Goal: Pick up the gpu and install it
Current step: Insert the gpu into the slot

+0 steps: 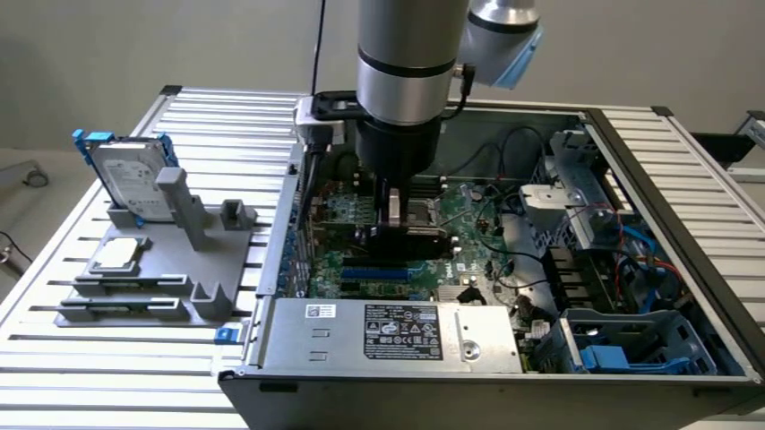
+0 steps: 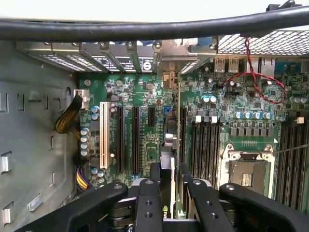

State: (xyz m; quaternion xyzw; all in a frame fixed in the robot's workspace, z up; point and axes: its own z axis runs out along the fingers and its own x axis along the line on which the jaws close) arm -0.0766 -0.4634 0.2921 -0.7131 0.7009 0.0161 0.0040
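In the exterior view my gripper (image 1: 400, 219) reaches down inside the open computer case (image 1: 669, 179), above the green motherboard (image 1: 478, 210). It is opening around the gpu (image 1: 415, 242), a thin card held on edge with its black cover showing. In the wrist view the gpu (image 2: 167, 145) appears edge-on between my two black fingers (image 2: 155, 180), with its silver end bracket (image 2: 169, 72) against the case's rear slot covers. The card stands over the motherboard between the black expansion slots (image 2: 135, 140) and the memory slots (image 2: 203, 145). Whether its edge is seated in a slot is hidden.
A grey fixture (image 1: 197, 269) on the exterior view's left holds a silver hard drive with a blue frame (image 1: 125, 175) and a small square silver chip (image 1: 120, 255). Inside the case are a power supply (image 1: 395, 331), blue drive caddies (image 1: 622, 354), an open processor socket (image 2: 248, 169) and a red wire (image 2: 260, 82).
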